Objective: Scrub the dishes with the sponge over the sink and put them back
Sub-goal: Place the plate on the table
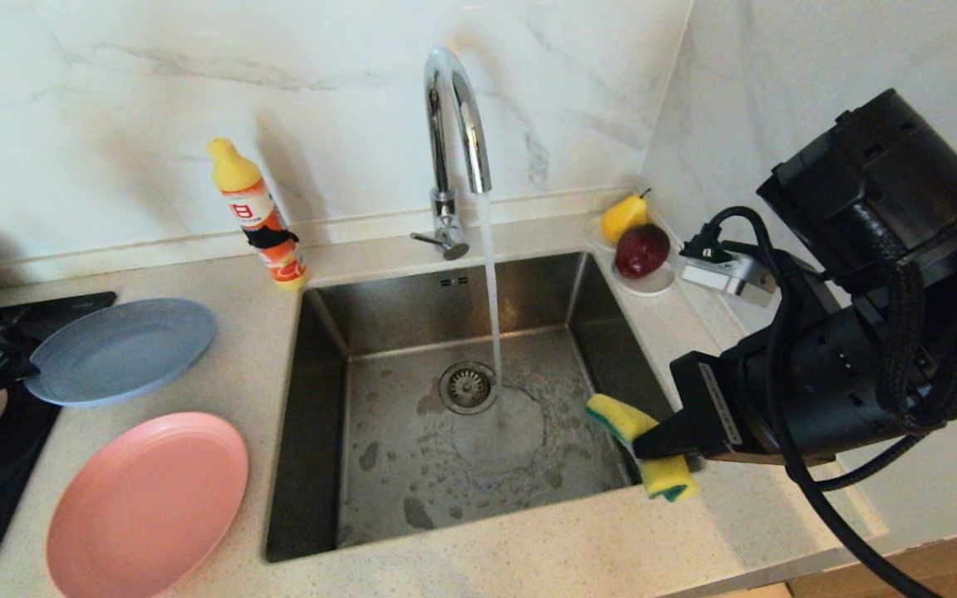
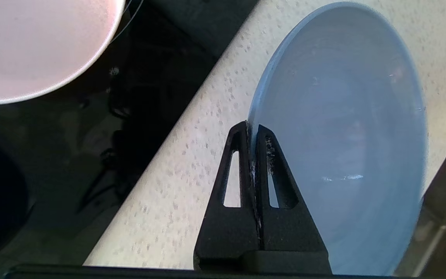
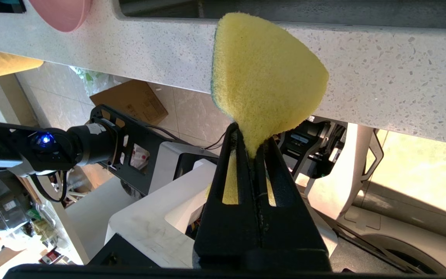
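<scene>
The left gripper (image 2: 252,128) is pinched on the grey-blue plate (image 2: 343,128) rim; such a thin edge-hold could slip; the right gripper (image 3: 251,135) clamps the sponge (image 3: 263,77) beside the sink (image 1: 462,415).

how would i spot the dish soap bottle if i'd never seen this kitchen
Start at the steel sink. On the counter at its back left corner, left of the tap, stands the soap bottle. It is the only upright bottle: yellow cap, orange and white label.

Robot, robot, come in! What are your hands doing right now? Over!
Left gripper shut on grey-blue plate rim. Right gripper shut on sponge, by sink edge. Tap running. Nothing blocking.
</scene>
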Robot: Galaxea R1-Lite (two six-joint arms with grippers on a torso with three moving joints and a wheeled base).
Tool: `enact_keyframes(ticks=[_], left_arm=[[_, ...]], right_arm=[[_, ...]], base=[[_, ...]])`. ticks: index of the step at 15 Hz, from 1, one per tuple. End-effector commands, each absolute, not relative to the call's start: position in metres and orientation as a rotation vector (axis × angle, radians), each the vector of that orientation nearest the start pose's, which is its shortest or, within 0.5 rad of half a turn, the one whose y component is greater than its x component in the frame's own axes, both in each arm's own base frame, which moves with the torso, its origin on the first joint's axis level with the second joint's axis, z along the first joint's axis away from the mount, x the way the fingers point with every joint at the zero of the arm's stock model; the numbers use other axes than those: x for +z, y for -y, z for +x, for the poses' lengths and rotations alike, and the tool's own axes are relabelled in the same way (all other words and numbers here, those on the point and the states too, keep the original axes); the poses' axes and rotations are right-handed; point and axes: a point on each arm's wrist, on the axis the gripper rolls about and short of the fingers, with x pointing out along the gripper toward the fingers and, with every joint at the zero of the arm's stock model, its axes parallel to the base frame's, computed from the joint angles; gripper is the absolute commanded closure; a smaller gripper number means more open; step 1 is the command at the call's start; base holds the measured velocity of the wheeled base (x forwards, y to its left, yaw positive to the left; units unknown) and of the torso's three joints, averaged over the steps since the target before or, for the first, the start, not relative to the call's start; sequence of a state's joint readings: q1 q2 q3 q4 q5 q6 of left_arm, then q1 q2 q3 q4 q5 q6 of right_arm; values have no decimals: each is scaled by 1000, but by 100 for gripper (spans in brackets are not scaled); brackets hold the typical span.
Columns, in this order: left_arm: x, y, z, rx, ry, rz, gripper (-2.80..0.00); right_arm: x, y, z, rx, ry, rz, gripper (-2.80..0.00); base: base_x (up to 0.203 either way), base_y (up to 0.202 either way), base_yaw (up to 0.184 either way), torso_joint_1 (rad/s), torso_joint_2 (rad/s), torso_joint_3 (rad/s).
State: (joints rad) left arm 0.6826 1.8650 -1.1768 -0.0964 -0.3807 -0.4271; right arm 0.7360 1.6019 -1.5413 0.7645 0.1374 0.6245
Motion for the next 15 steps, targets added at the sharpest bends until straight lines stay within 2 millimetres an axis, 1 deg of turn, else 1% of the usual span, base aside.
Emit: enact_keyframes(ticks=[1, 2, 8, 13, 15], left_arm=[[164, -227, 289, 385, -466, -747, 0], [162, -230, 291, 371, -467, -754, 0], [166, -240, 302, 364, -441, -730, 0], [161, -247, 311, 362, -440, -726, 0], [161, -248, 312, 361, -439, -724, 0]], right_arm=[[289, -174, 188, 532, -1034, 304, 0], [289, -175, 188, 538, -1039, 306, 0], [289, -175, 189, 540, -1041, 306, 0], [290, -175, 188, 541, -1037, 308, 0], [290, -174, 187, 541, -1035, 308, 0]], base=[[0, 0, 0, 0, 0, 0], [0, 0, 0, 0, 0, 0], [0, 0, 0, 0, 0, 0], [0, 0, 0, 0, 0, 0], [0, 0, 0, 0, 0, 0]])
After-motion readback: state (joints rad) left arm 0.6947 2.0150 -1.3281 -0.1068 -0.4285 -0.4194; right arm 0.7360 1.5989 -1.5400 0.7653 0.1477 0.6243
